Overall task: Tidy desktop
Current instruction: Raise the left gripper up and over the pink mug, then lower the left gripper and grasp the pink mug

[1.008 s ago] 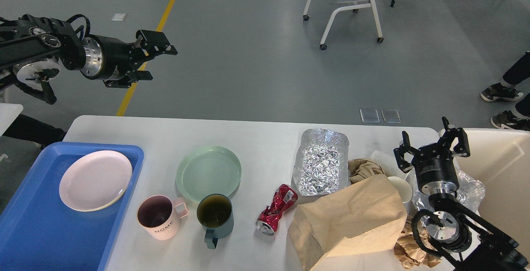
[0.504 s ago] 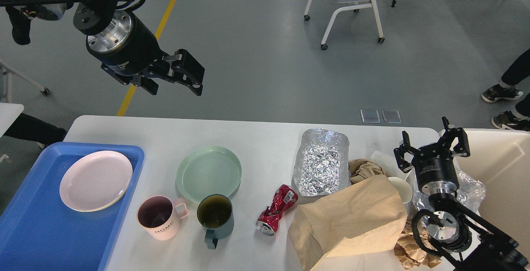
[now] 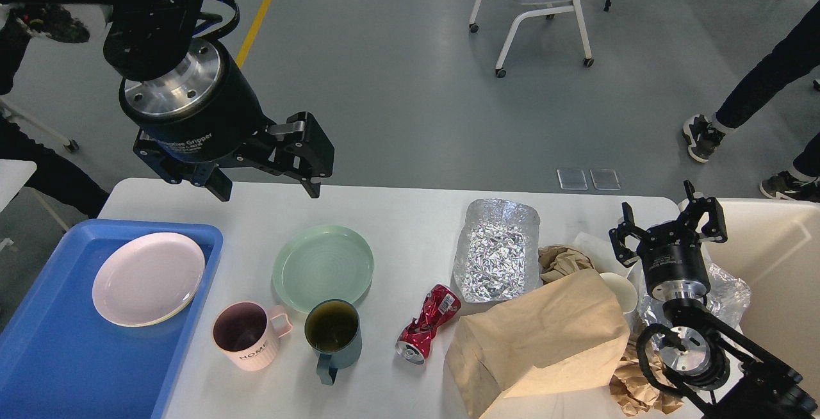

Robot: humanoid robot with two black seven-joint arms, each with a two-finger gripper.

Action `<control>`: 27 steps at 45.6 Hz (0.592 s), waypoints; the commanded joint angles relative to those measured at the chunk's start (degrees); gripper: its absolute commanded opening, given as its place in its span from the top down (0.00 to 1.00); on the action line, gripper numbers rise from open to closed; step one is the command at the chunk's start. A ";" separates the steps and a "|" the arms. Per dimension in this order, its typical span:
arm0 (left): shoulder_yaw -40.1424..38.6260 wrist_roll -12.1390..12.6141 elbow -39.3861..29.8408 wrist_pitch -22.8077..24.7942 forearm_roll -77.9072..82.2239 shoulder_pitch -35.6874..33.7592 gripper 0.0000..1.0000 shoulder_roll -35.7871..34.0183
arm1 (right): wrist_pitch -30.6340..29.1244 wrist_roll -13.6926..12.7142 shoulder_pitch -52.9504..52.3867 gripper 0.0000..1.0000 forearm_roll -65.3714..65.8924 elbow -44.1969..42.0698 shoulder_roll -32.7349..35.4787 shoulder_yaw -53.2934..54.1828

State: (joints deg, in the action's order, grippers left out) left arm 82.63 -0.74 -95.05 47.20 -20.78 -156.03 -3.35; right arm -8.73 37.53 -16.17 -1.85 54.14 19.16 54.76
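Green plate as my anchor: far to its left, the blue tray carries a pink plate at the bench edge. My left end effector hangs above and left of the green plate, fingers spread, holding nothing. Just below the plate stand a pink mug and a dark teal mug. To its right lie a crushed red can, a foil tray and a brown paper bag. Far right, my right end effector points forward, fingers apart, empty, beside the beige bin.
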 commanded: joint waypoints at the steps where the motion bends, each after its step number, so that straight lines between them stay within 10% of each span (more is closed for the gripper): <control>1: 3.14 -0.50 -0.13 -0.09 -0.58 0.46 0.04 -0.25 | -0.06 0.00 0.09 0.00 0.00 0.00 0.00 0.00; 14: 7.90 -0.41 0.31 -0.62 -0.40 3.18 0.04 -5.08 | -0.06 0.00 0.09 0.00 0.00 0.00 0.00 0.00; 27: 5.17 0.56 4.18 -7.64 0.74 23.21 0.04 -7.02 | 0.03 0.00 0.09 0.00 0.00 0.00 0.00 0.00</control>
State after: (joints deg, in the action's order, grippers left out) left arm 89.40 -0.31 -91.49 44.25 -20.99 -140.77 -9.54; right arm -8.73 37.53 -16.11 -1.84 54.14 19.21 54.77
